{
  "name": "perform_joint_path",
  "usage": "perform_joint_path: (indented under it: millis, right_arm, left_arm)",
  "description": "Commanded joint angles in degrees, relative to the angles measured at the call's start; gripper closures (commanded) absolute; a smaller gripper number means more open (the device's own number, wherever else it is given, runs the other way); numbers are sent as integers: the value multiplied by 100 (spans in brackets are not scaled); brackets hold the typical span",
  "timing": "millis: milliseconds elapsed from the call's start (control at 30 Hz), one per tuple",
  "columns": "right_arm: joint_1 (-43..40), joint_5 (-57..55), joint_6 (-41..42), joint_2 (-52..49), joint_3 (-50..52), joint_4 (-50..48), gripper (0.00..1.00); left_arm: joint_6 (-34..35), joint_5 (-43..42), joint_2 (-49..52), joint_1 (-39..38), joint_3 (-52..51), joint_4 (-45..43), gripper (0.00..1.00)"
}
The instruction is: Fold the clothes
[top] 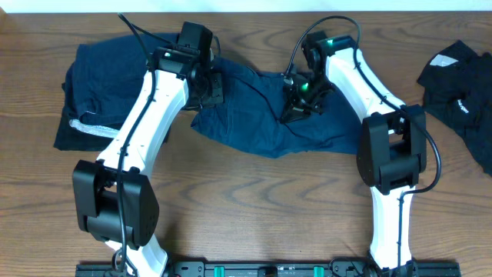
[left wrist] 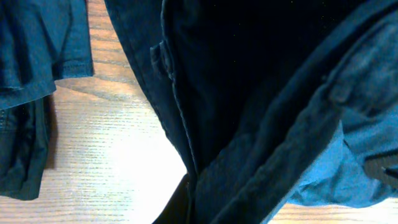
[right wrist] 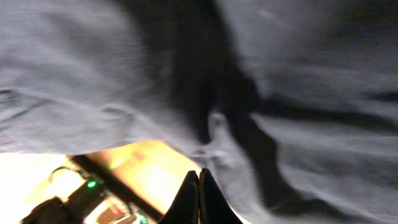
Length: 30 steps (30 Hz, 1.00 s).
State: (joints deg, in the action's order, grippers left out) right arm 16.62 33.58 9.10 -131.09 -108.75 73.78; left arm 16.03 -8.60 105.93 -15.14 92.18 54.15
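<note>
Wooden table [top: 254, 200] has the navy shorts [top: 246, 115] in the middle, left gripper [top: 213, 87] pinched shut on the left end and right gripper on the middle of the cloth, guessing to lift and flatten them.

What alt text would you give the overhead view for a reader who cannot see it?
Two robot arms hold a navy-blue garment by its left end and its centre at the middle of a wooden table, the left gripper and the right gripper both shut on it. Dark clothes lie at the picture's left, a black garment with white marks at its right.
</note>
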Motion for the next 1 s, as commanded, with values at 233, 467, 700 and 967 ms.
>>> perform_joint_path:
  millis: [233, 467, 700, 967]
  right_arm:
    - [363, -299, 907, 20, 1287, -1674, 99]
    - [313, -256, 874, 85, 1311, -1882, 99]
    - [-20, -251, 654, 275, 455, -1574, 99]
    - [170, -411, 920, 127, 431, -1840, 99]
  left_arm:
    - [-101, 26, -212, 28, 162, 24, 93]
    - [-98, 26, -212, 28, 162, 68, 93]
    - [-98, 26, -212, 28, 162, 87, 93]
    - [-98, 24, -212, 28, 162, 92, 93]
